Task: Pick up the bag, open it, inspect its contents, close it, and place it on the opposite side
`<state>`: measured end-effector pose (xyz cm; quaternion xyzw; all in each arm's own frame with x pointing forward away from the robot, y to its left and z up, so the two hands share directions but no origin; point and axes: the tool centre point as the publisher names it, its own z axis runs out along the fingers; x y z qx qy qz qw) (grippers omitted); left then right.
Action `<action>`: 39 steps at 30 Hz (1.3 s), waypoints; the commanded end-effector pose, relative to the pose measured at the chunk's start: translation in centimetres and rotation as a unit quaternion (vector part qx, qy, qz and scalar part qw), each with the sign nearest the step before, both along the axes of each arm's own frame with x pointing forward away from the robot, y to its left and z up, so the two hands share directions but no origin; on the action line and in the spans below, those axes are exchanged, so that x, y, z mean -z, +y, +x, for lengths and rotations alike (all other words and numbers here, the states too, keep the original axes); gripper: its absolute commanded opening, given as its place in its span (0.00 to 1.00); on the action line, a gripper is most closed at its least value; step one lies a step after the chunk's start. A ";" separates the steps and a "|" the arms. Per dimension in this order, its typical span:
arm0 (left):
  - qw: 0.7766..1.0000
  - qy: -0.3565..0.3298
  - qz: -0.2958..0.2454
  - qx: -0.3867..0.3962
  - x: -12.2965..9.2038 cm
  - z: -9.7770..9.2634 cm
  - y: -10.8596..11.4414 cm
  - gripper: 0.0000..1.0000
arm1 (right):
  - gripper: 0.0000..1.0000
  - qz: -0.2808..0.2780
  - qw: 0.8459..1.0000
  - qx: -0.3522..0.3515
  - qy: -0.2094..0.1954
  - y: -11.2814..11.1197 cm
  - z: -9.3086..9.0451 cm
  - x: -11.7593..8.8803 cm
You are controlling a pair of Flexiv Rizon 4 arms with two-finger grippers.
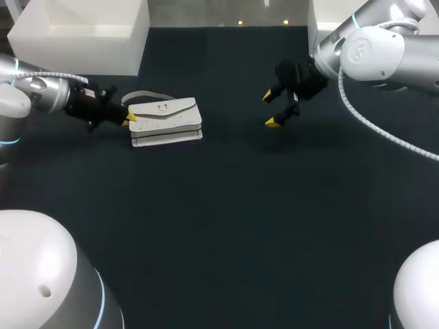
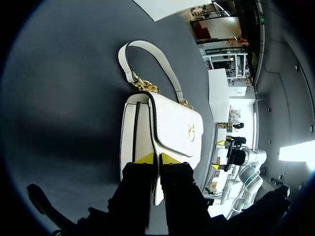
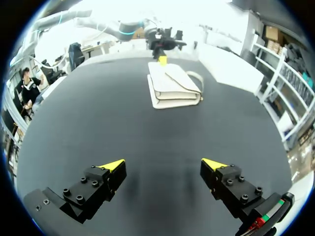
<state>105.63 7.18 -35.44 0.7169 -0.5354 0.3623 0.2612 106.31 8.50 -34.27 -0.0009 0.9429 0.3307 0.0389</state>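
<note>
A white handbag (image 1: 164,122) with a flap, a gold clasp and a chain-linked strap (image 2: 147,54) lies flat on the dark table (image 1: 226,219), left of the middle. My left gripper (image 1: 129,118) is at the bag's left end. In the left wrist view its yellow fingertips (image 2: 145,158) stand almost together, pinching the end of the bag (image 2: 167,128) at the flap's dark edge. My right gripper (image 1: 271,110) hovers open to the right of the bag, with nothing between its fingers. From the right wrist view, the right gripper (image 3: 165,164) faces the bag (image 3: 172,86), well short of it.
A white bin (image 1: 75,34) stands at the back left, close behind the left arm. Another white box (image 1: 322,20) stands at the back right, behind the right arm. Bare table stretches in front of the bag and to its right.
</note>
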 end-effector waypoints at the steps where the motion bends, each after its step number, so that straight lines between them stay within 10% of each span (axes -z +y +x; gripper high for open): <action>1: 1.000 -0.001 -0.006 0.024 0.1 0.8 -0.6 0.00 | 1.00 0.000 1.000 -0.001 0.001 0.0 0.1 0.0; 39: 0.989 -0.027 -0.016 0.148 0.6 2.9 -12.9 0.00 | 1.00 0.000 1.000 -0.001 0.001 0.0 0.1 0.0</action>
